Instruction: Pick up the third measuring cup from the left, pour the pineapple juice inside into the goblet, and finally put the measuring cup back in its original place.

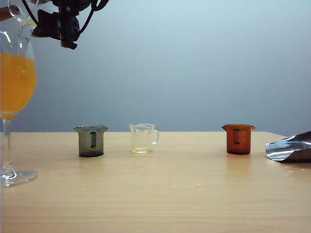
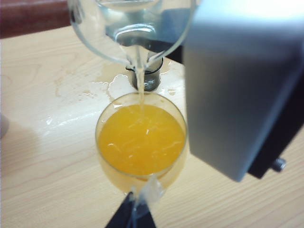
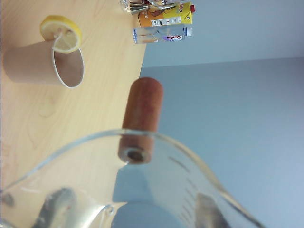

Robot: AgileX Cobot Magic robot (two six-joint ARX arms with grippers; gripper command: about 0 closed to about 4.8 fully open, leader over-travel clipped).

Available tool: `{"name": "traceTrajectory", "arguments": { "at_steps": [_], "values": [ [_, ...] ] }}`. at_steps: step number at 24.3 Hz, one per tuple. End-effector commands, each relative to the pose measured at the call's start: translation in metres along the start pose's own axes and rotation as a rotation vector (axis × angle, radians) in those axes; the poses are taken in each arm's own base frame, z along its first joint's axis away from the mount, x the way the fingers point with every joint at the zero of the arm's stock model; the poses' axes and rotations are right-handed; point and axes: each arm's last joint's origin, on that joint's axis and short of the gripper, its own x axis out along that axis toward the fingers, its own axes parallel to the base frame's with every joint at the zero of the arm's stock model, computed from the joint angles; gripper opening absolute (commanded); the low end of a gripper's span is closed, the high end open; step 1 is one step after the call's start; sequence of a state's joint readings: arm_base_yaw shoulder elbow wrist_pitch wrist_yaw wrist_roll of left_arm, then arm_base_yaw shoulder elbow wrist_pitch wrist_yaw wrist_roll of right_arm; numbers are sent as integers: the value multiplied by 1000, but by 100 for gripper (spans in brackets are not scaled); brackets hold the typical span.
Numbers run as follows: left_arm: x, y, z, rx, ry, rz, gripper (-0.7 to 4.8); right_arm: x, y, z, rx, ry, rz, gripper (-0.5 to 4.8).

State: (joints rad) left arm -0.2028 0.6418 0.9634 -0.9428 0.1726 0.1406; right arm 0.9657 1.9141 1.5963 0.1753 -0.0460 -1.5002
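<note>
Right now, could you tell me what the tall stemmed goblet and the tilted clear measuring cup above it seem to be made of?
Tall stemmed goblet: apparently clear glass, glossy, with bright highlights on its foot. Tilted clear measuring cup: transparent and smooth with printed graduations, probably plastic, though glass cannot be ruled out.

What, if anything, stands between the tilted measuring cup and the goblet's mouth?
Nothing visible. The right tool holds the third measuring cup tilted above the goblet, and the pineapple juice falls straight into its open mouth. The left tool's finger stands aside from the stream, not between.
</note>
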Motion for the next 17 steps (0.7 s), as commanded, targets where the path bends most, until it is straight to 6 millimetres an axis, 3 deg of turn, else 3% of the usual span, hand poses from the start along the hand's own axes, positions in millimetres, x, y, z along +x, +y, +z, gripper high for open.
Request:
{"name": "traceTrajectory", "arguments": {
  "at_steps": [1, 17],
  "values": [
    [-2, 0, 2, 1, -16, -1, -3, -3, -10, 2, -32, -7, -49, 241],
    [-2, 0, 2, 1, -16, -1, -3, -3, -9, 2, -134, 0, -48, 241]
  ]
}}
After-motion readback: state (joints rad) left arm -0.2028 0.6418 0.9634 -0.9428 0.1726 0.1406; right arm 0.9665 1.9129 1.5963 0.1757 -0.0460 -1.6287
